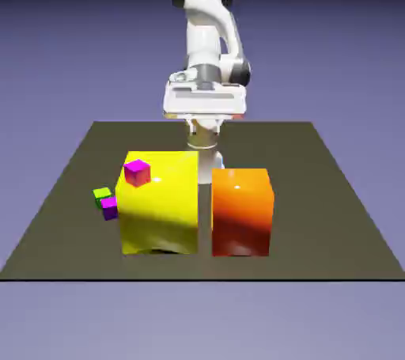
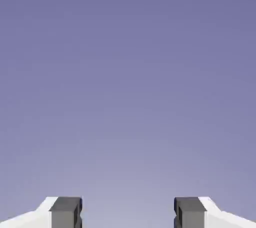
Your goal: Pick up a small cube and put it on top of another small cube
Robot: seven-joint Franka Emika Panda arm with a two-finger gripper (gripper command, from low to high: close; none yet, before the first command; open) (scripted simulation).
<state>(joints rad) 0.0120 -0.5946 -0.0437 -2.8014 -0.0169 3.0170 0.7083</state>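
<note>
While your gripper (image 2: 128, 213) waits with its fingers parted and nothing between them, the tiny green cube (image 1: 102, 197) sits near the table's (image 1: 316, 216) edge on the exterior view's left (purple cube (image 1: 110, 208) just beside it), a narrow gap parting the yellow block (image 1: 162, 208) from the orange block (image 1: 241, 212).

With 12 o'clock at the exterior view's top, two blocks stand apart on the counter (image 1: 316, 216): the first block (image 1: 162, 220) at 9 o'clock of the second block (image 1: 240, 212). The top cube (image 1: 137, 173) sits on the first block, towards 9 o'clock. Near that block's 10 o'clock lies the nearer cube (image 1: 110, 208), with the farther cube (image 1: 101, 197) at its 11.
</note>
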